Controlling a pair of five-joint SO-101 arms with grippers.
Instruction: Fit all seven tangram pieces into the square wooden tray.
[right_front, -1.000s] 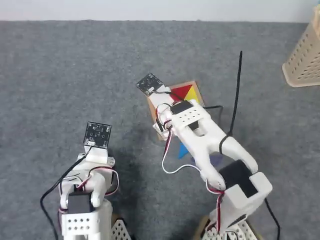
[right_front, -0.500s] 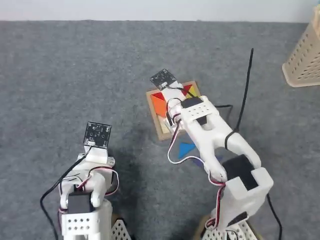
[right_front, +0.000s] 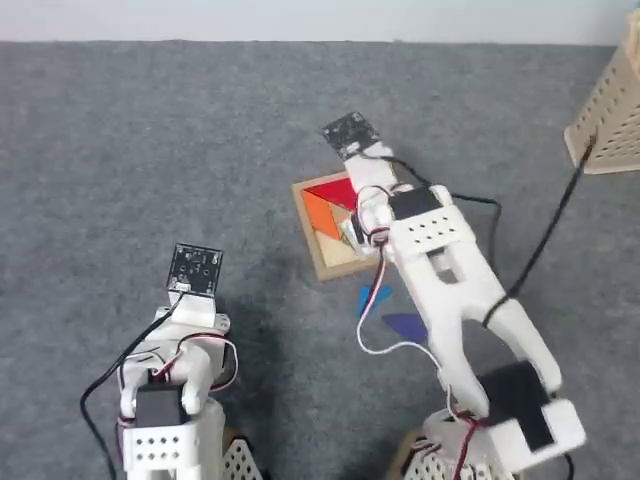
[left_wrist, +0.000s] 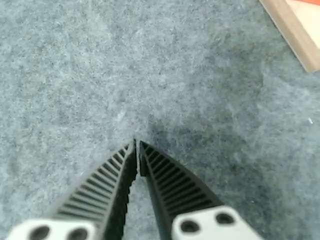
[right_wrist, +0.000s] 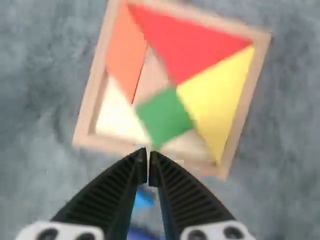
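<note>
The square wooden tray (right_wrist: 92, 80) holds a red triangle (right_wrist: 187, 45), a yellow triangle (right_wrist: 220, 92), an orange piece (right_wrist: 125, 52), a green square (right_wrist: 164, 116) and a pale triangle (right_wrist: 116, 117). My right gripper (right_wrist: 148, 152) is shut and empty, its tips over the tray's near rim. A blue piece (right_front: 370, 298) and a purple piece (right_front: 405, 323) lie on the carpet just in front of the tray (right_front: 306, 232). The right arm (right_front: 430, 240) covers the tray's right half from above. My left gripper (left_wrist: 137, 145) is shut on nothing, low over bare carpet to the tray's left.
Grey carpet covers the whole table. A perforated beige container (right_front: 610, 110) stands at the far right edge. The left arm (right_front: 180, 380) sits at the near left. A corner of the tray (left_wrist: 292, 30) shows in the left wrist view.
The right arm has swung right and farther back over the tray, uncovering the red and orange pieces on its left side. The left arm has kept still.
</note>
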